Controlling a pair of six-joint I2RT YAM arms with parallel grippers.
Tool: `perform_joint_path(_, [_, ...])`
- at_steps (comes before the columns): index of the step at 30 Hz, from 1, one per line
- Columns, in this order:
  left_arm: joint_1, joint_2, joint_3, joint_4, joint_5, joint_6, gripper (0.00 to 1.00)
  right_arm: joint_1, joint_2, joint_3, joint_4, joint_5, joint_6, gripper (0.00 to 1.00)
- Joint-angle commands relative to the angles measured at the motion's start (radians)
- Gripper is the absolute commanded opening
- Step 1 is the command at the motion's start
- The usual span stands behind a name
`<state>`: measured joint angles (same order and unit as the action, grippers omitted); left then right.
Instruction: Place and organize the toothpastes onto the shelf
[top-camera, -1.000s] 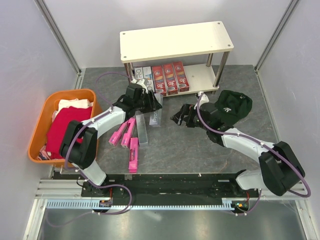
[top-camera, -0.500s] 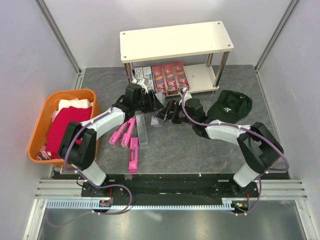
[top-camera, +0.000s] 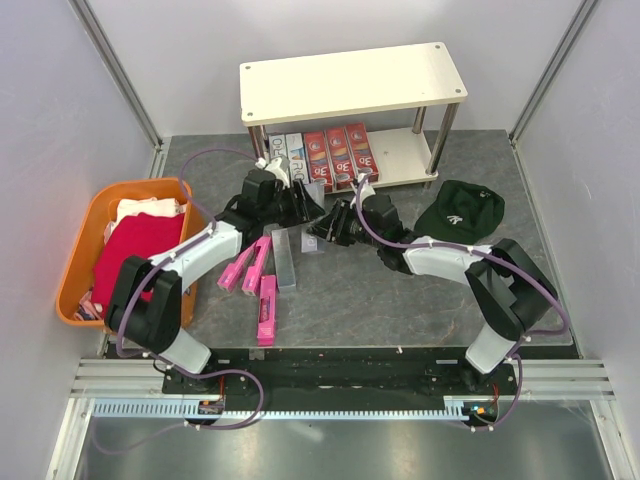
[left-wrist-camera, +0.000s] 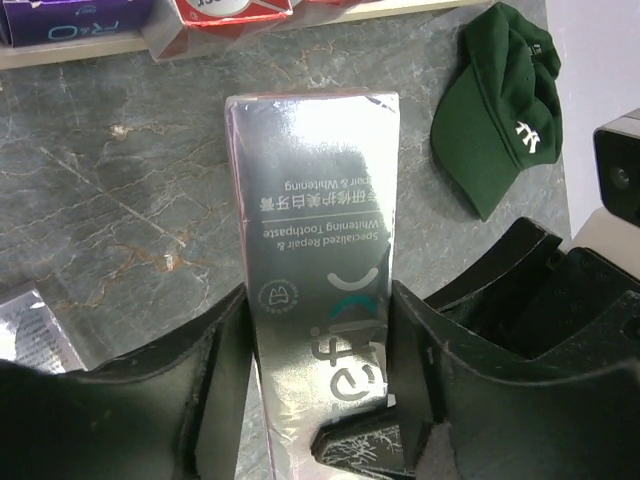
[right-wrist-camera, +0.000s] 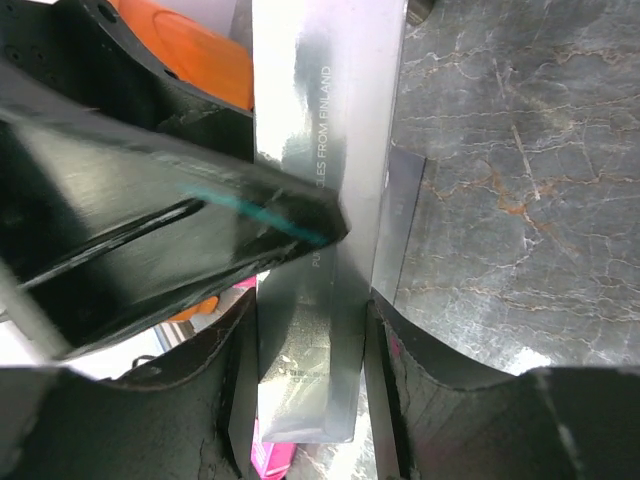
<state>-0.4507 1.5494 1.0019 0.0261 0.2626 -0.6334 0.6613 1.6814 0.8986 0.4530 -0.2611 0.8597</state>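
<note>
The silver toothpaste box (left-wrist-camera: 315, 230) was held in front of the shelf (top-camera: 350, 80), gripped from both ends: the left tool (left-wrist-camera: 318, 330) pinched its sides, the right tool (right-wrist-camera: 310, 340) likewise. Pink toothpaste boxes (top-camera: 266, 310) lay nearby on the surface (top-camera: 400, 290).

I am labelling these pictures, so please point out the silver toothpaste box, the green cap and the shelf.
silver toothpaste box (left-wrist-camera: 315, 200), left wrist view, middle of its shiny printed face.
green cap (top-camera: 462, 208), top external view, on the crown.
shelf (top-camera: 350, 80), top external view, bare part of the upper board.
</note>
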Motion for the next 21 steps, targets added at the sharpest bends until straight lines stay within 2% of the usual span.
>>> perform_joint_path(1, [-0.006, -0.078, 0.000, 0.060, 0.023, -0.020, 0.67, 0.000, -0.054, 0.029, 0.004, 0.023, -0.048, 0.26])
perform_joint_path(6, [-0.005, -0.103, -0.003, 0.060, 0.015, -0.005, 0.90, 0.000, -0.083, 0.048, -0.031, 0.025, -0.082, 0.24])
perform_joint_path(11, [-0.005, -0.156, 0.009, 0.029, -0.011, 0.032, 0.99, 0.000, -0.115, 0.075, -0.097, 0.022, -0.120, 0.22])
perform_joint_path(21, [0.003, -0.331, 0.038, -0.057, -0.193, 0.116, 1.00, -0.032, -0.210, 0.167, -0.232, 0.048, -0.217, 0.22])
